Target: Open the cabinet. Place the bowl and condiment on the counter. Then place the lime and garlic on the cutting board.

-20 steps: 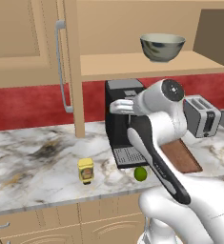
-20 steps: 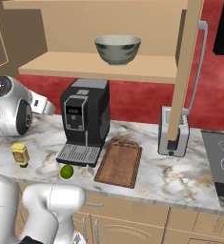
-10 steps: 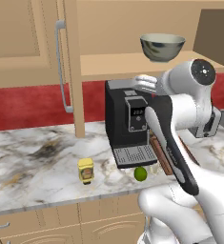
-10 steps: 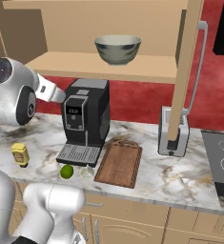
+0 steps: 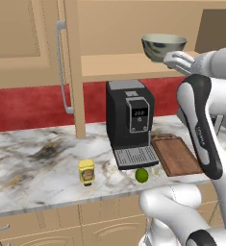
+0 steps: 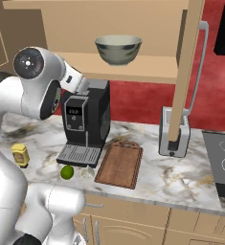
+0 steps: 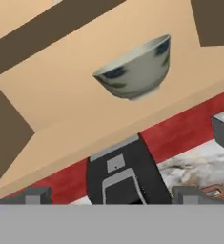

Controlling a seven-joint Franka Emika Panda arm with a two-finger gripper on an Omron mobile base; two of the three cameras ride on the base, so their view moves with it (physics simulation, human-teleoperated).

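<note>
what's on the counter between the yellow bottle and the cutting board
In the right base view, the lime and a pale garlic, before the coffee machine.

Upper centre of the right base view: a round grey-green glazed bowl [image 6: 118, 49] with dark mottling, on light tan wood. Below, white marble worktop [image 6: 147, 179] veined grey and brown, a reddish-brown board [image 6: 120, 163], bright green lime [image 6: 67, 172], yellow bottle [image 6: 20, 155], black machine [image 6: 86, 117].

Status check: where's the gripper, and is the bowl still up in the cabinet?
Gripper open, empty, pointed up at the bowl. Bowl on the open cabinet shelf, untouched. Condiment already on the counter. Coffee machine below the shelf.
</note>
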